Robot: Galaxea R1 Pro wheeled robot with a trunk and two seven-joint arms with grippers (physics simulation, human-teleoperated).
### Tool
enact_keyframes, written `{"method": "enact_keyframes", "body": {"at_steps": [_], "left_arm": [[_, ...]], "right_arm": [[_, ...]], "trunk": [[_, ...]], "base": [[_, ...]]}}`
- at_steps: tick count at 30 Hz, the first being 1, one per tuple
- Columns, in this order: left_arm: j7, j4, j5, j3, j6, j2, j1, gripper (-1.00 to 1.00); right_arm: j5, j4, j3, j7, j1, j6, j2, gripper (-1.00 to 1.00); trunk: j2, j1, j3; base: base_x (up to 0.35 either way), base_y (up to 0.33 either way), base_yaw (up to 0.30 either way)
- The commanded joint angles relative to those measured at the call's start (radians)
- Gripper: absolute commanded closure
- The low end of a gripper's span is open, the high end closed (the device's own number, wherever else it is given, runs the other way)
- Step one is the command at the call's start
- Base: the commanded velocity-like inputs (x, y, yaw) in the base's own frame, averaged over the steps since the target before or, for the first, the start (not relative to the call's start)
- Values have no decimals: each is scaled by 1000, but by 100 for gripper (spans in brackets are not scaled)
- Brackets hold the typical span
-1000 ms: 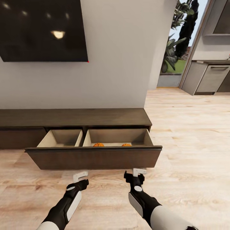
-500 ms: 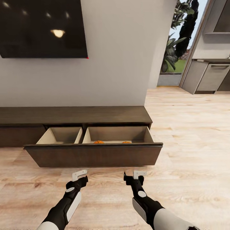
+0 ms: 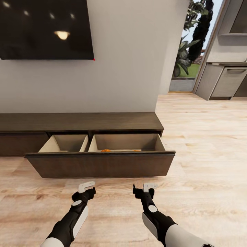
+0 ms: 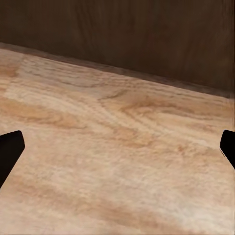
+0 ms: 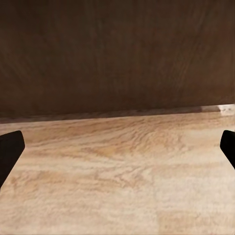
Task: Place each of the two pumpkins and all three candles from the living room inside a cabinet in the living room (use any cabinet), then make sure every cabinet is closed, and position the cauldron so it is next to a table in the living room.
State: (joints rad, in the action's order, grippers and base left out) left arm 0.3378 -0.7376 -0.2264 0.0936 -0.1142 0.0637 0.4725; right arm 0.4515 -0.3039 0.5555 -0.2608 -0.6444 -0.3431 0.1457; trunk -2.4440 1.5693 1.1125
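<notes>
The long dark brown cabinet [image 3: 82,121] stands against the wall with its wide drawer [image 3: 99,164] pulled out, showing two pale compartments. Over the drawer front, only the orange tops of two pumpkins [image 3: 105,150] [image 3: 136,150] peek out of the right compartment. My left gripper [image 3: 86,187] and right gripper [image 3: 147,187] hover open and empty just above the floor, a short way in front of the drawer front. The wrist views face that dark front [image 4: 147,34] [image 5: 117,54], with the left gripper [image 4: 117,149] and right gripper [image 5: 117,149] spread wide. The candles and the cauldron are out of view.
A black TV [image 3: 44,29] hangs on the wall above the cabinet. To the right, light wooden floor [image 3: 206,154] runs toward a doorway with plants [image 3: 187,51] and grey kitchen units [image 3: 226,82].
The whole view has shifted a little, so the drawer front now covers more of the pumpkins. Both grippers stay open near the floor; the drawer is still out.
</notes>
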Motion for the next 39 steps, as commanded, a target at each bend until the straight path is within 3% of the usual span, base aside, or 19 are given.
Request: {"method": "enact_keyframes", "body": {"at_steps": [1, 5, 8, 20, 23, 30, 39], "left_arm": [[1, -1, 1, 17, 3, 0, 0, -100], [4, 2, 3, 72, 9, 1, 0, -100], [4, 5, 3, 90, 9, 1, 0, -100], [4, 6, 2, 98, 12, -1, 0, -100], [4, 6, 2, 98, 13, -2, 0, -100], [4, 6, 3, 102, 34, -2, 0, -100], [4, 6, 4, 103, 63, -2, 0, -100]], "right_arm": [[0, 0, 0, 0, 0, -1, 0, -100], [1, 0, 0, 0, 0, -3, 0, -100], [1, 0, 0, 0, 0, -3, 0, -100], [11, 11, -4, 0, 0, 3, -1, -100], [14, 13, -11, -6, 0, 8, -12, -100], [19, 15, -77, -4, 0, 8, -40, -100], [19, 16, -86, -2, 0, 7, -41, -100]], "trunk": [[0, 0, 0], [0, 0, 0], [0, 0, 0], [0, 0, 0], [0, 0, 0], [0, 0, 0], [0, 0, 0]], "base": [[0, 0, 0], [31, 0, 0], [227, 0, 0], [322, 0, 0], [331, 0, 0], [301, 0, 0], [163, 0, 0]]}}
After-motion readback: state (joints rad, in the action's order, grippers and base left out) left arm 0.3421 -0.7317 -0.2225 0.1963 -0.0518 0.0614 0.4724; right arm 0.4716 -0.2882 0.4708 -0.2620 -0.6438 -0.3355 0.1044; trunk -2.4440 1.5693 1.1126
